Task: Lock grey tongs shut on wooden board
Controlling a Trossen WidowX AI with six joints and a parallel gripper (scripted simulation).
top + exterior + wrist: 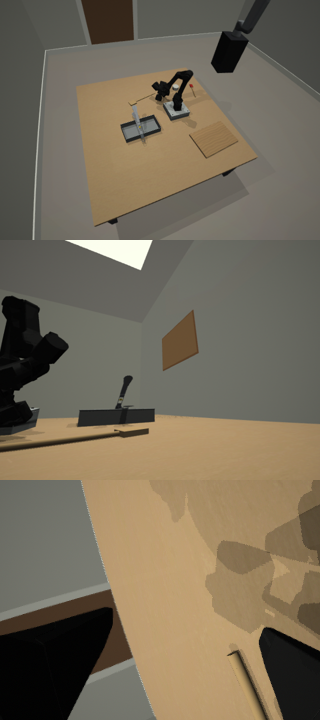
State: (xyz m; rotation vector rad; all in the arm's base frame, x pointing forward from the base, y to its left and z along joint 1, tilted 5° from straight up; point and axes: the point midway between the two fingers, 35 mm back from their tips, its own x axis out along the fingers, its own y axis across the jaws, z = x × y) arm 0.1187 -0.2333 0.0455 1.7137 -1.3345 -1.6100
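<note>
The grey tongs [137,120] [124,389] lie across the roasting tin [153,132] [98,418]. Their arms are spread: one slants up above the tin and the other is low. A yellow mark shows on them, and a thin ring shows at the near end in the top view. The wooden board [214,139] lies at the right of the table with nothing on it. My gripper [156,91] [188,626] is open and empty, above the table at the back, away from the tongs. The hinge's inside is hidden.
A wooden stick with a flat block head [132,103] [134,432] lies behind the tin; its handle [247,685] runs under my gripper. A white round pot [175,87] and a red-headed stick [191,85] lie behind the arm's base [168,107].
</note>
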